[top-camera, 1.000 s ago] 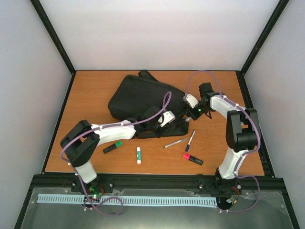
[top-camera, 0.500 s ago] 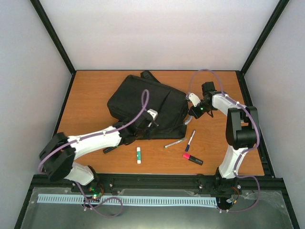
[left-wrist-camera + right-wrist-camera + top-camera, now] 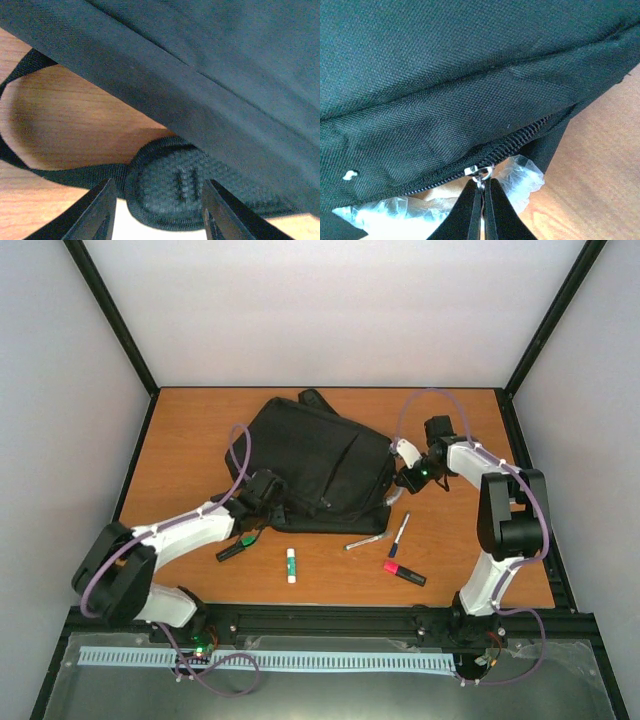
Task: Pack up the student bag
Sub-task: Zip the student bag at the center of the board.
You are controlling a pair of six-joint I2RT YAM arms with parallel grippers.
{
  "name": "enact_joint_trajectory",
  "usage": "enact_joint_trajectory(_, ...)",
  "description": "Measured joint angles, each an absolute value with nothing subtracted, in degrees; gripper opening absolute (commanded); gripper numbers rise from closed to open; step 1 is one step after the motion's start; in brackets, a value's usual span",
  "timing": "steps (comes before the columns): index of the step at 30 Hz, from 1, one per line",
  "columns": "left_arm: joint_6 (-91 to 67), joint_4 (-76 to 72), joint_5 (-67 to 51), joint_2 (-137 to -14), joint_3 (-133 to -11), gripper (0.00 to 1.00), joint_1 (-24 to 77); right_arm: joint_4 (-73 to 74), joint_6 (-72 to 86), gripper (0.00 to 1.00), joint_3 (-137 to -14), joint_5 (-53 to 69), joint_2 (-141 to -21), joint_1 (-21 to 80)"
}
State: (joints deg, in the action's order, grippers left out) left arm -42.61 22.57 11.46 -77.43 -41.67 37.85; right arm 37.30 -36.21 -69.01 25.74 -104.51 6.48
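Note:
The student bag [image 3: 312, 462], a big black backpack, lies flat mid-table. My left gripper [image 3: 262, 506] is at its front left corner. In the left wrist view it [image 3: 159, 212] stands open, and a rounded black strap end [image 3: 172, 187] lies between the fingers [image 3: 100, 212] without being clamped. My right gripper [image 3: 405, 478] is at the bag's right edge. The right wrist view shows it [image 3: 482, 185] shut on the metal zip pull [image 3: 481, 175] of a partly open zip [image 3: 520, 136]. Clear plastic [image 3: 522, 175] shows under the opening.
On the table in front of the bag lie a green highlighter [image 3: 236, 549], a white glue stick [image 3: 291, 565], a silver pen [image 3: 367, 539], a blue pen [image 3: 400, 534] and a pink highlighter [image 3: 404, 573]. Black frame rails border the table.
My left arm swept left along the bag's front edge, from its middle to the left corner, and its gripper opened. The right gripper stayed shut at the zip.

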Motion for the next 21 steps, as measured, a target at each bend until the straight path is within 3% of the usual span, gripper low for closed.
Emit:
enact_joint_trajectory(7,-43.0,20.2,9.8,-89.4,-47.4,0.51,33.5,37.0,-36.1,0.03,-64.0,25.9,-99.9,8.9)
enact_joint_trajectory(15,-38.7,17.4,6.5,-103.5,-61.0,0.45,27.2,36.2,-33.2,0.03,-61.4,25.9,-97.4,17.4)
enact_joint_trajectory(19,-36.2,14.6,5.7,-108.3,-66.3,0.51,24.6,35.7,-31.7,0.03,-61.4,25.7,-97.3,23.5)
enact_joint_trajectory(21,-34.8,14.7,6.1,-109.4,-68.4,0.59,24.3,35.7,-31.0,0.03,-61.4,25.7,-97.3,25.9)
